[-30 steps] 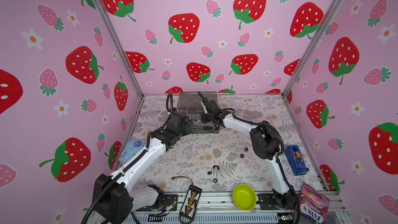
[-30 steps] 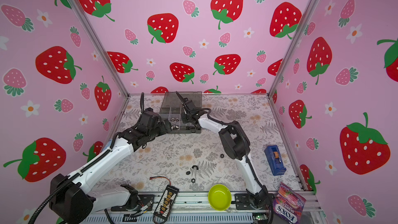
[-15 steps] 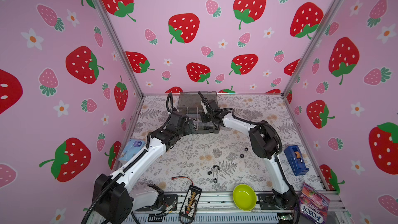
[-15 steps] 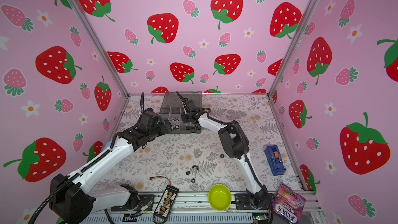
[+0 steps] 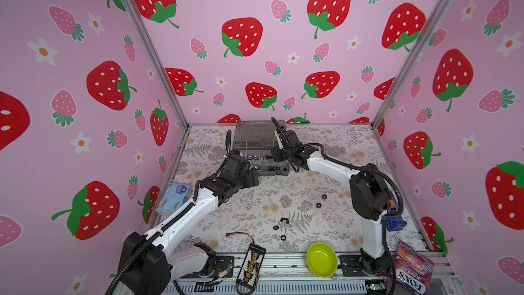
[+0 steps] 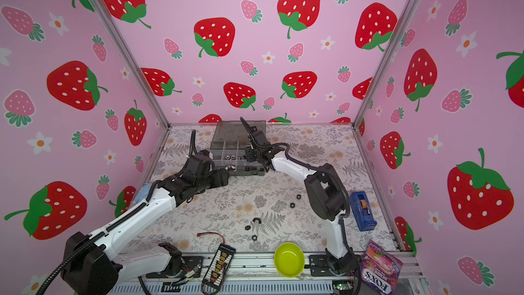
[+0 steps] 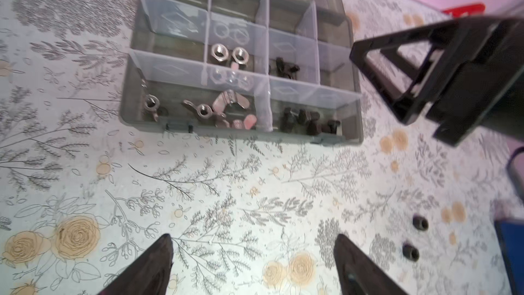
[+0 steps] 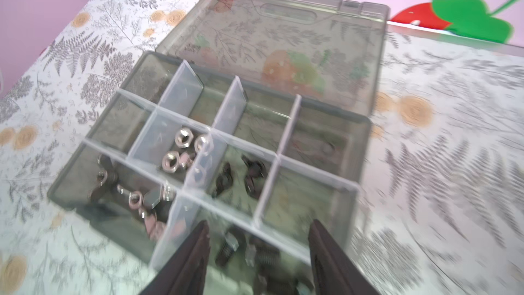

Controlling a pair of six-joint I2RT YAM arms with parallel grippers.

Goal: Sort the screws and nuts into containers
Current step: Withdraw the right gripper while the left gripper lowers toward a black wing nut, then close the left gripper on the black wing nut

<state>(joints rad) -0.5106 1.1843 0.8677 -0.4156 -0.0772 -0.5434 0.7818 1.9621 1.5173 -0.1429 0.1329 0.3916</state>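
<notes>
Jaws of the right gripper [image 8: 259, 222] stand apart, empty, above screws [image 8: 228, 246] in the box [image 8: 353, 202] at the table's [image 5: 340, 143] 12 o'clock. Left gripper [image 7: 253, 236], wide open and empty, hovers over table at the box's 7 o'clock. Silver nuts [image 7: 218, 52] sit in compartments; black nuts [image 5: 319, 205] lie loose toward 5 o'clock.

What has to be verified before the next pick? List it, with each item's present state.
1. Left gripper open and empty: ok.
2. Right gripper open, nothing held: ok.
3. Right gripper clear of the organizer box: ok.
4. Lid open: ok.
5. Table cleared of parts: not ok, black nuts lie loose on it.
</notes>
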